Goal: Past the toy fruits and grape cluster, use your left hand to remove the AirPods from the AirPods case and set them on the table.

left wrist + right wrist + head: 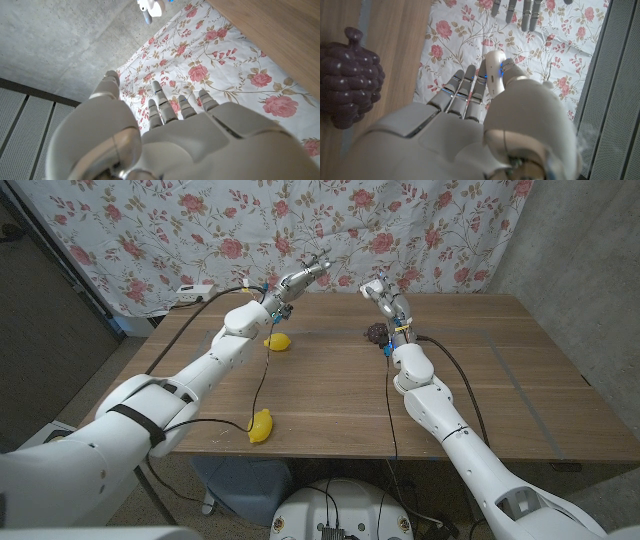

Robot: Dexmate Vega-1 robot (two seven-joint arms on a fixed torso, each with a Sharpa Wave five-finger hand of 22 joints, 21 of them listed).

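My right hand (381, 288) is raised over the table's far side and pinches the white AirPods case (492, 73) between thumb and fingers; whether its lid is up I cannot tell. The case also appears small and white (150, 6) beyond my left hand's fingertips. My left hand (303, 277) hovers a short way to the left of the right hand, fingers stretched out and apart (165, 107), holding nothing. Its fingertips (521, 11) point toward the case without touching it. The dark purple grape cluster (376, 333) (349, 75) lies on the table just below the right hand.
A yellow toy lemon (278, 341) lies under the left forearm, and another yellow fruit (260, 425) sits near the front edge. A floral cloth (420, 230) hangs behind the wooden table (500, 380). Black cables trail over the tabletop.
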